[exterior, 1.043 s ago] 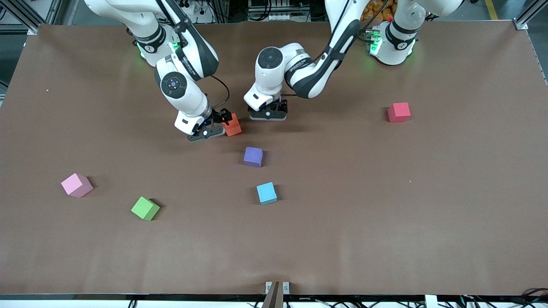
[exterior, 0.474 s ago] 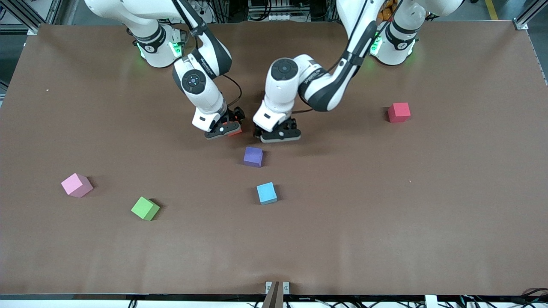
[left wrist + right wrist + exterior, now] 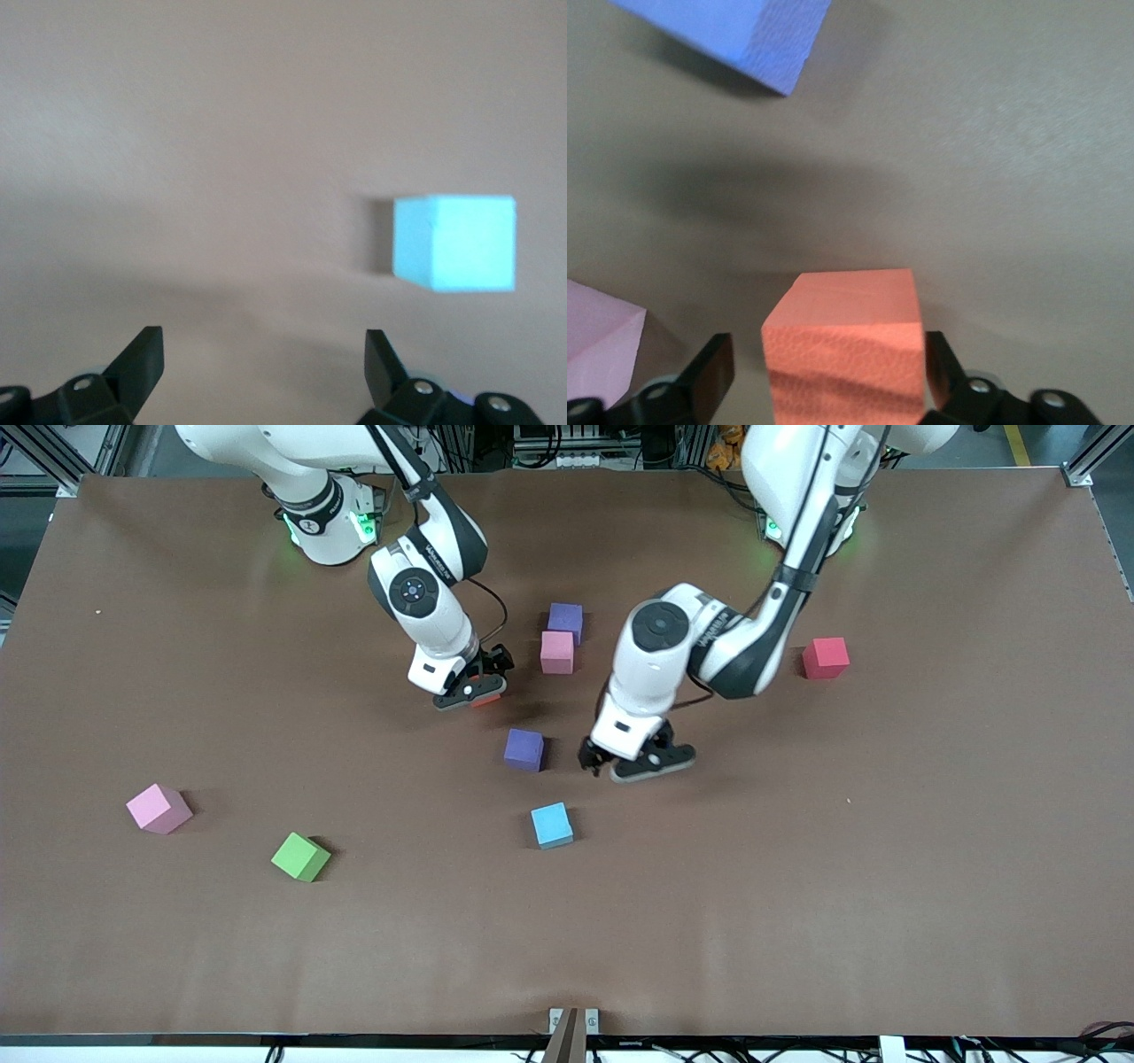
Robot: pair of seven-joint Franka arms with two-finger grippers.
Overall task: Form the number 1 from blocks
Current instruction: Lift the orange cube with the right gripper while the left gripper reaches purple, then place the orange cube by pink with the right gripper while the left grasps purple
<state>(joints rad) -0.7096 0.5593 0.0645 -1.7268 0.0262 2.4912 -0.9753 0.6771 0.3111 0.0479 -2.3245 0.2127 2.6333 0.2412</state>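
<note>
My right gripper is down on the table, open, straddling the orange block. One finger nearly touches it; a gap shows at the other. In the front view only a sliver of the orange block shows. My left gripper hangs open and empty over bare table beside a purple block, with the light blue block nearer the front camera. In the left wrist view the light blue block lies ahead of the open left gripper. A pink block touches another purple block.
A red block sits toward the left arm's end. A second pink block and a green block lie toward the right arm's end, nearer the front camera. The right wrist view shows a purple block and a pink block.
My left arm swung away from the purple-and-pink pair, uncovering them, and rose to hang beside the lone purple block. My right gripper slid over the orange block and its jaws began to narrow.
</note>
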